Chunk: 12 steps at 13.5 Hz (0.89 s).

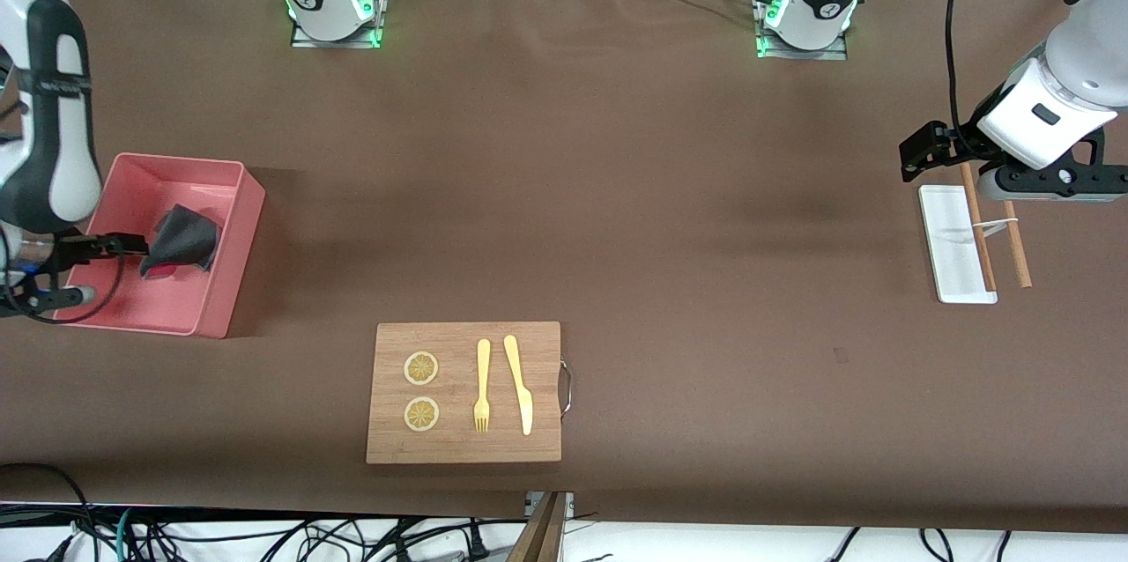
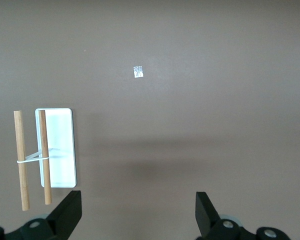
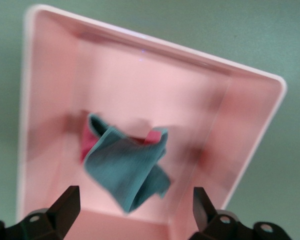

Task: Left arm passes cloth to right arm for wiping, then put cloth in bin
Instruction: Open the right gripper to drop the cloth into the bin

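Right gripper (image 3: 132, 207), fingers spread and empty, hangs over the cloth (image 1: 181, 242) in the bin (image 1: 231, 267); a snagged fold could lift out as it rises, while the open left gripper (image 2: 137, 212) waits over the table.

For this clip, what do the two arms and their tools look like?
Both arms have glossy white shells with black joint bands and sit on metal base plates lit green. The right arm has a wide black section, with a dark cable looping near the right tool. A black cable hangs along the left arm. The left tool has black, wedge-shaped fingers.
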{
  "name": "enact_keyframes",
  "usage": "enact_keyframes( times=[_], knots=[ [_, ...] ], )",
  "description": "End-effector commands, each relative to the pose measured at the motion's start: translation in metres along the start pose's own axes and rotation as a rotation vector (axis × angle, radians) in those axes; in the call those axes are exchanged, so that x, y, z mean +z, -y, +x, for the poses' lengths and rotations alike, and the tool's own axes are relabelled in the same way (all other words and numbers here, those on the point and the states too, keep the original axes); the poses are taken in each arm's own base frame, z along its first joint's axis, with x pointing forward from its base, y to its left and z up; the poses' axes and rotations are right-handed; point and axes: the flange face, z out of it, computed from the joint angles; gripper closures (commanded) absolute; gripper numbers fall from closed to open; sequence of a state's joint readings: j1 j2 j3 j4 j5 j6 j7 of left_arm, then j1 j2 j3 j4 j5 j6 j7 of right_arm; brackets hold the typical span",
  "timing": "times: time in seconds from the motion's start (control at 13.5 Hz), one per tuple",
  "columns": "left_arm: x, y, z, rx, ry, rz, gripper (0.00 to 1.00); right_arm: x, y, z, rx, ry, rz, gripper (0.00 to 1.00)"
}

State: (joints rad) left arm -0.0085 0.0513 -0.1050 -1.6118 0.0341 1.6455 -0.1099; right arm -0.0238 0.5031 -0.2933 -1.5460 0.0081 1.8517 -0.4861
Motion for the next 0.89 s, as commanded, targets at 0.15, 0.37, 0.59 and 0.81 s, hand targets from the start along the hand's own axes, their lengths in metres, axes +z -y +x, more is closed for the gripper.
enact_keyframes(
  times=[0.15, 0.37, 0.59, 0.81],
  knots=[
    [-0.006, 0.0, 0.001, 0.022, -0.006, 0.022, 0.0, -0.072, 0.031, -0.018, -0.047, -0.037, 0.027, 0.0],
    [-0.006, 0.0, 0.001, 0.022, -0.006, 0.022, 0.0, -0.105, 0.06, -0.025, -0.048, -0.046, 0.018, 0.0],
    [-0.006, 0.0, 0.001, 0.022, -0.006, 0.022, 0.0, -0.132, 0.108, -0.028, 0.036, -0.027, -0.016, 0.0],
    [-0.006, 0.0, 0.001, 0.022, -0.006, 0.022, 0.0, -0.164, 0.138, -0.043, 0.103, -0.045, -0.012, 0.0]
  ],
)
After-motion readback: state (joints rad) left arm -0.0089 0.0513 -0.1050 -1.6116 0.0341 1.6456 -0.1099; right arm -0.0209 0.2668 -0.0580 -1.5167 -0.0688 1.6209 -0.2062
